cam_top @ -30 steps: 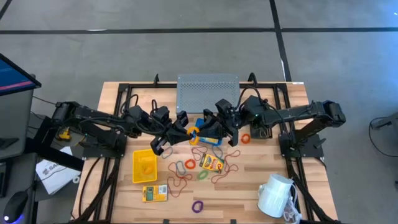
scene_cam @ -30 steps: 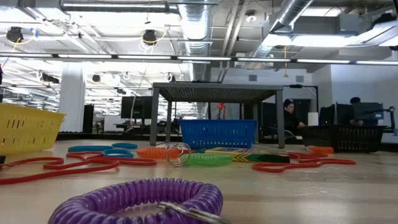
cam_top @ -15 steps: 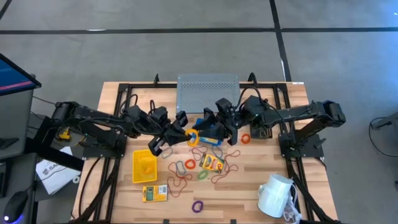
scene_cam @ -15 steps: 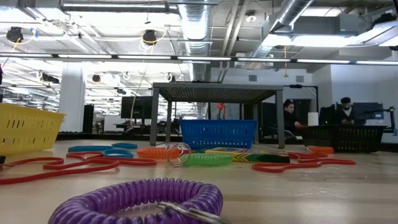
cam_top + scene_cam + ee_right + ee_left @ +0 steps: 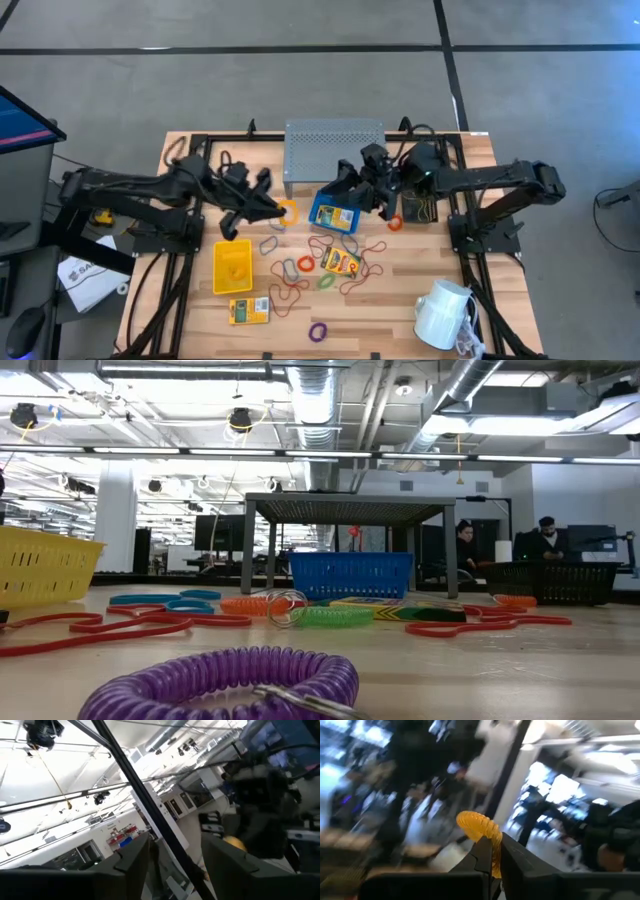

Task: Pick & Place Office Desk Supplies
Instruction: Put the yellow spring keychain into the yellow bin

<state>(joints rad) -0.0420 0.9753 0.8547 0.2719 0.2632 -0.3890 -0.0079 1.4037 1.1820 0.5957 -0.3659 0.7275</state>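
Observation:
My left gripper (image 5: 274,210) hangs above the table left of the blue bin (image 5: 335,216), shut on a yellow-orange coil loop (image 5: 289,210). My right gripper (image 5: 175,865) is open with nothing between its fingers, above the blue bin's far right side (image 5: 352,188). Loose loops lie on the wood: red (image 5: 305,264), green (image 5: 326,283), orange (image 5: 394,222) and purple (image 5: 230,680). Two yellow packets (image 5: 342,262) (image 5: 248,311) lie flat. The yellow bin (image 5: 232,267) stands at the near left. My left gripper pinches the yellow-orange coil loop between its two fingers at one spot on the coil (image 5: 495,854). The rest of the loop (image 5: 474,823) arcs out beyond the fingertips. The fingers come about level from the table's left. The loop is lifted clear of the table.
A grey perforated riser (image 5: 334,150) stands at the far middle and a white mug (image 5: 445,312) at the near right. A black mesh bin (image 5: 550,582) sits under the right arm. People show in the room beyond the table.
My left gripper has drawn back toward the table's left edge, taking the yellow-orange loop away from above the blue bin. My right gripper has pulled back slightly toward the right and up, apart from the loop.

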